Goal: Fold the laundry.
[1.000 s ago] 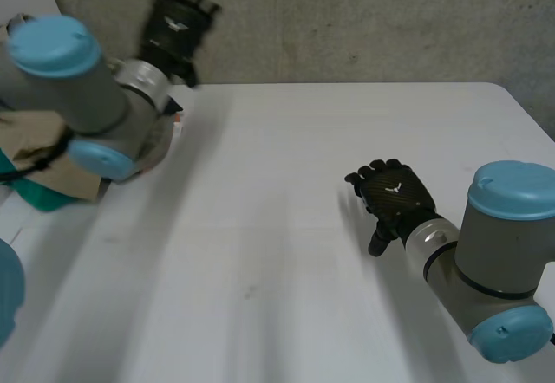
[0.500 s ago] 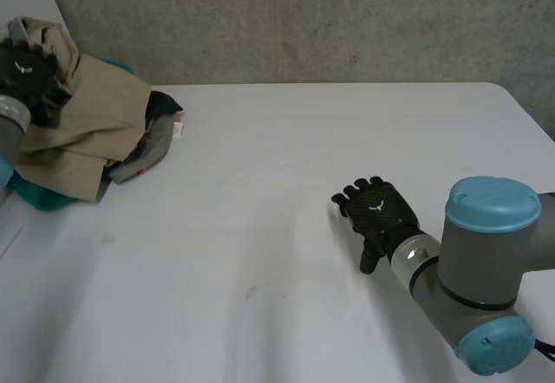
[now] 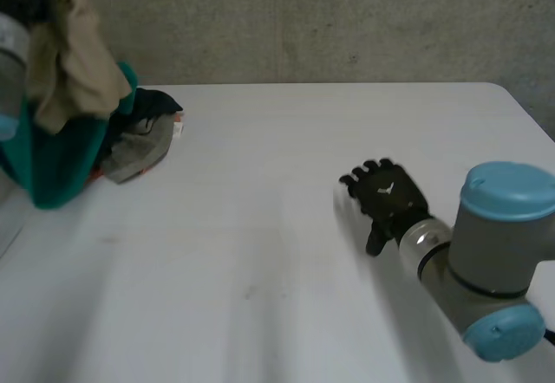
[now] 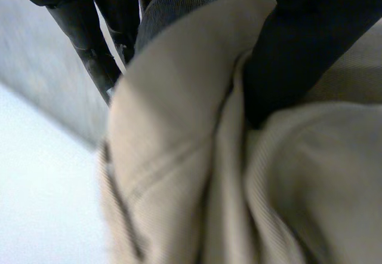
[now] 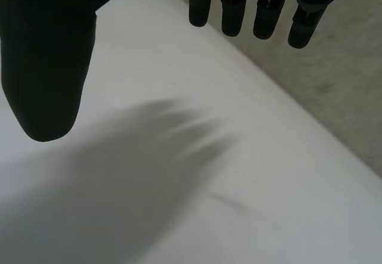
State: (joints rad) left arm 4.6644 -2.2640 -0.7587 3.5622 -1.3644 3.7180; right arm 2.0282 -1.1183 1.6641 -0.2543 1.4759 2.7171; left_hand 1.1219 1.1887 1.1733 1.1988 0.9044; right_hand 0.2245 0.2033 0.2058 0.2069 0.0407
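While it hangs bunched from the left hand (image 4: 310,43), the beige garment (image 3: 74,67) shows thick corded cloth in soft folds, with a stitched seam running down one fold. The thumb presses into the cloth from one side and the fingers (image 4: 89,43) reach down its other side, so the garment is pinched between them, lifted off the counter (image 3: 277,253). Below those fingers a teal garment (image 3: 56,162) droops from the same bundle, its lower end near the counter's edge. Just beside it, a heap of dark and grey clothes (image 3: 139,136) lies on the counter.

The right hand (image 3: 390,197) is well apart from the laundry, palm facing down over bare counter. Its fingers (image 5: 233,10) are straight and spread, the thumb held wide of them, and they hold nothing; beneath the fingertips there is white counter.
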